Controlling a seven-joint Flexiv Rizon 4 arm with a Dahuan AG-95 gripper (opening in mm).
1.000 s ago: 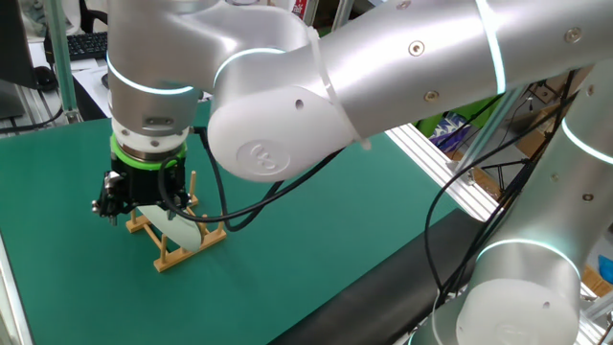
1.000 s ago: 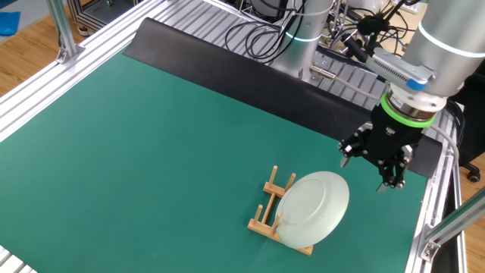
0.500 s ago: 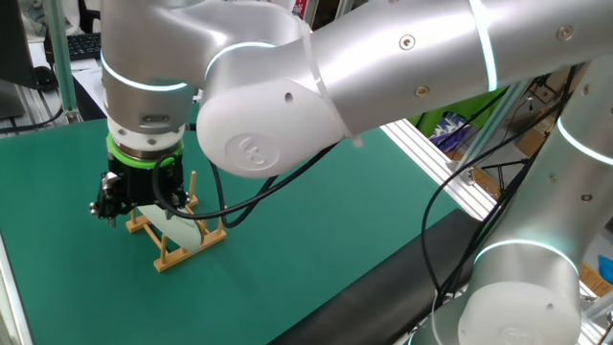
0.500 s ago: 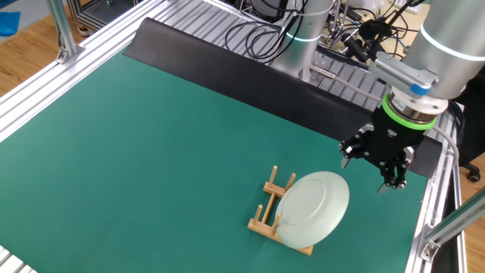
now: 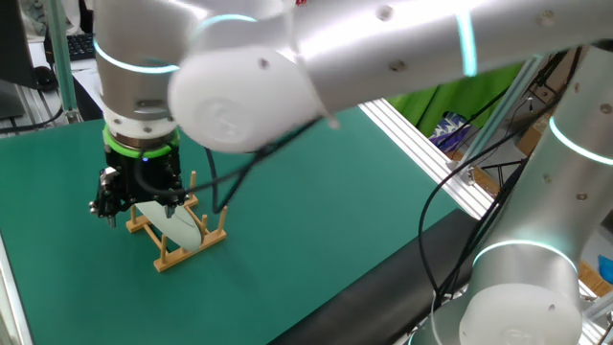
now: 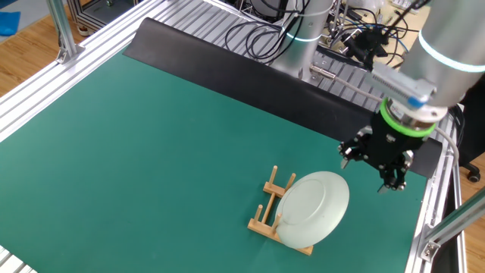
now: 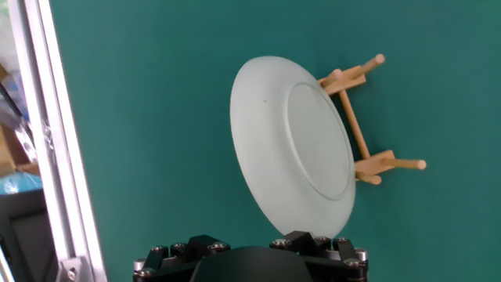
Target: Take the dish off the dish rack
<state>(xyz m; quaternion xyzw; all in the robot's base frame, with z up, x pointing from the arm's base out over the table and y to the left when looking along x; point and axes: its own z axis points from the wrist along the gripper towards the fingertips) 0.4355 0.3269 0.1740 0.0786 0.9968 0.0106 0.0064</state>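
Observation:
The dish [image 6: 314, 208] is a pale greenish-white plate that leans upright in the small wooden dish rack [image 6: 267, 206] on the green mat. My gripper [image 6: 371, 171] hangs above the mat just beyond the dish's upper right rim, apart from it. Its fingers stand wide, open, with nothing between them. In the hand view the dish [image 7: 293, 145] fills the middle with the dish rack [image 7: 368, 160] pegs behind it, and only the finger bases of my gripper [image 7: 250, 249] show at the bottom edge. From the other side my gripper [image 5: 134, 196] hovers over the dish [image 5: 177, 225] and the dish rack [image 5: 187, 247].
An aluminium frame rail [image 6: 438, 216] runs close to the gripper along the mat's edge; it also shows as the rail [image 7: 55, 133] in the hand view. A black strip [image 6: 227, 64] and cables [image 6: 261, 34] lie at the far side. The arm's big links [image 5: 287, 67] hang over the mat.
The arm's upper links have swung over to the left. The gripper itself has hardly shifted and stays open. The dish and rack have not moved.

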